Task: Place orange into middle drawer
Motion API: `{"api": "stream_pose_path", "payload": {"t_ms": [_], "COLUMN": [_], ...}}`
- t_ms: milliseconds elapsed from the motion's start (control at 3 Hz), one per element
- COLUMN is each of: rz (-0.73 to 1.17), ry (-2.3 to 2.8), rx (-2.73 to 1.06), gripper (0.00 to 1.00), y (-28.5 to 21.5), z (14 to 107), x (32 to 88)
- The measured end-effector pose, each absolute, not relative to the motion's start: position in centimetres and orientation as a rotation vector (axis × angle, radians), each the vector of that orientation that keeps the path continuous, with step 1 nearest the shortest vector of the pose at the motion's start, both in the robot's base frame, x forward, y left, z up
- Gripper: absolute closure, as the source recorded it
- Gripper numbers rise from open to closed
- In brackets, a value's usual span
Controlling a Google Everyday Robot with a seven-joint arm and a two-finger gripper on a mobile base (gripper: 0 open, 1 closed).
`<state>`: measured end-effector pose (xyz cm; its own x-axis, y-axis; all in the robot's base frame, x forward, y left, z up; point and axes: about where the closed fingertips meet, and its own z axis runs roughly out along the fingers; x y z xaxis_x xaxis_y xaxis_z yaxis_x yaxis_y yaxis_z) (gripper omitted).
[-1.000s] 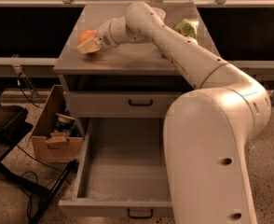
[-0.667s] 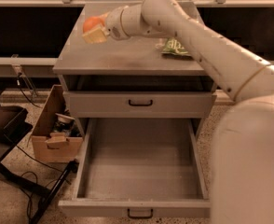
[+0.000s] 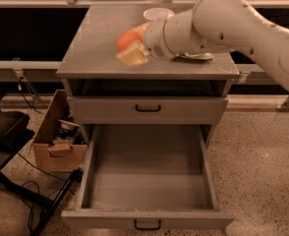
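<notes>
Fingers (image 3: 133, 58) on the gripper (image 3: 130, 47) look clamped round the orange (image 3: 126, 39), held just over the desk (image 3: 95, 43) near its front edge. I'd swing it out past that edge, then go low into the open middle drawer (image 3: 149, 219) before letting go, so it doesn't bounce. No brands or writing I can read.

The big white arm (image 3: 233, 14) comes in from the 3 o'clock side and reaches across toward 9 o'clock. Its round wrist (image 3: 160, 37) points left. The claw (image 3: 130, 48) is at the arm's end, near 11 o'clock, pinching the orange (image 3: 126, 38) between its pale fingers (image 3: 132, 58).
</notes>
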<state>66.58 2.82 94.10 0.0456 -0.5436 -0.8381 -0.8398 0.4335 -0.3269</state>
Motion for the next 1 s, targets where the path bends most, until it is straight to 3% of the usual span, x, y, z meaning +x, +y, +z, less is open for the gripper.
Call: {"api": "stream_pose_path", "payload": {"t_ms": [333,1000], "rz": [0.289,0.477], "ry": [1.842,2.001], "rx": [-1.297,-1.197], "gripper": [1.0,1.0], "y": [-2.1,-4.0], "z": [84.8,65.6], "x": [64.4,62.8]}}
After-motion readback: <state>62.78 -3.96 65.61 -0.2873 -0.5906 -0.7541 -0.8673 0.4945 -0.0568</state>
